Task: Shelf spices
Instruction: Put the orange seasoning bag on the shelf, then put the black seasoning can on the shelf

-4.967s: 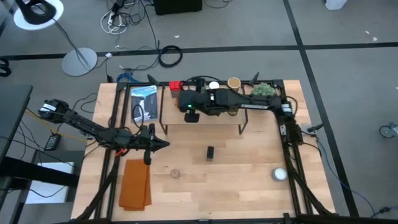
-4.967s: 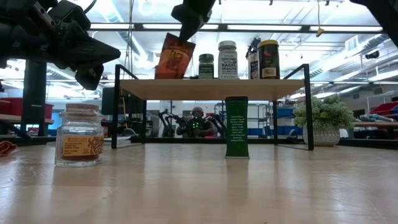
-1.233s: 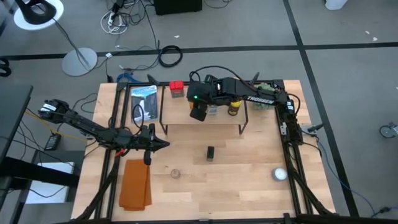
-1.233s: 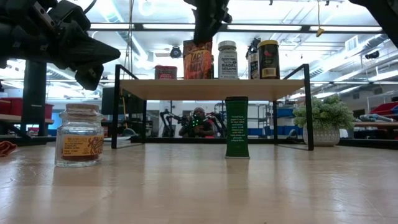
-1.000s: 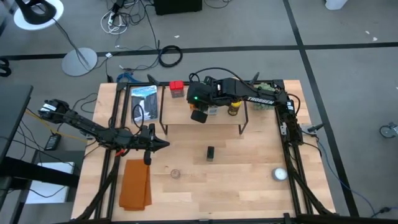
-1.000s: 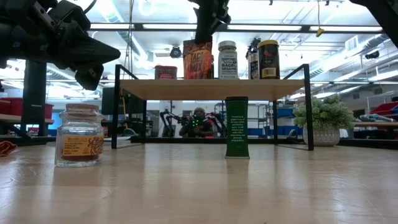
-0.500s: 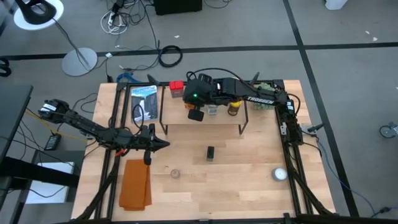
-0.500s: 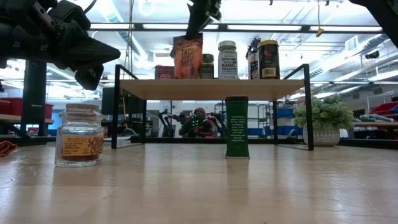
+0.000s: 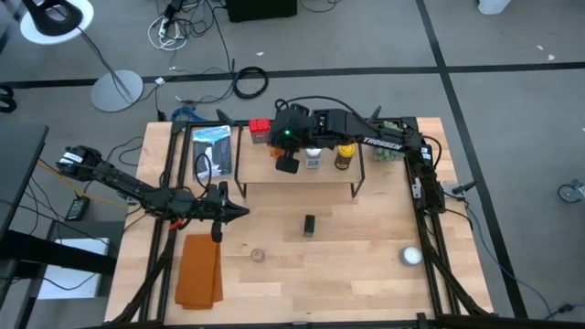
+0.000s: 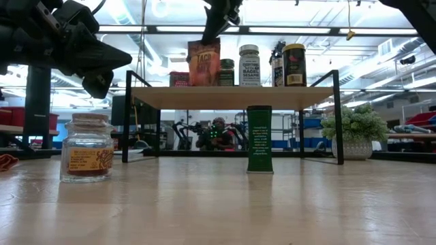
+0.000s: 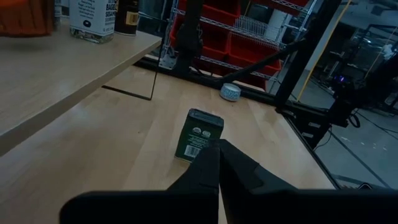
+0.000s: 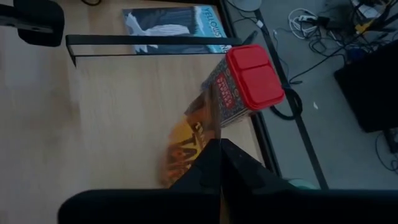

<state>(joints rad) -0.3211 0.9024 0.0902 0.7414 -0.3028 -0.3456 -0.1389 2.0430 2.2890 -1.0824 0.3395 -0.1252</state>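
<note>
My right gripper [image 9: 279, 148] is above the shelf's [image 9: 302, 178] far left part, shut on an orange packet [image 10: 204, 62] that stands beside the red square tin [image 12: 252, 78]. A green-lidded jar [image 10: 227, 71], a white-lidded jar [image 10: 249, 64] and a dark yellow-lidded jar [image 10: 294, 64] stand on the shelf [image 10: 231, 97]. A dark green box [image 9: 310, 224] and a glass jar of red spice [image 9: 258, 255] stand on the table. My left gripper [image 9: 224, 212] hovers shut and empty at the table's left; the box shows ahead of it [image 11: 199, 134]. My right gripper pinches the orange packet's top edge [image 12: 202, 146] between its two fingers, which come from above and point down. The packet hangs nearly upright below the fingers, its lower edge [image 10: 204, 84] at the shelf board; I cannot tell whether it rests there.
A white round object [image 9: 410, 256] lies at the table's near right. A green plant [image 10: 353, 129] stands at the far right. An orange cloth [image 9: 198, 270] lies at the near left and a magazine [image 9: 212, 151] left of the shelf.
My right gripper has hardly moved, and the orange packet is still at about the same place on the shelf, between the green-lidded and white-lidded jars and the red tin. The packet has stayed nearly upright in the shut fingers.
</note>
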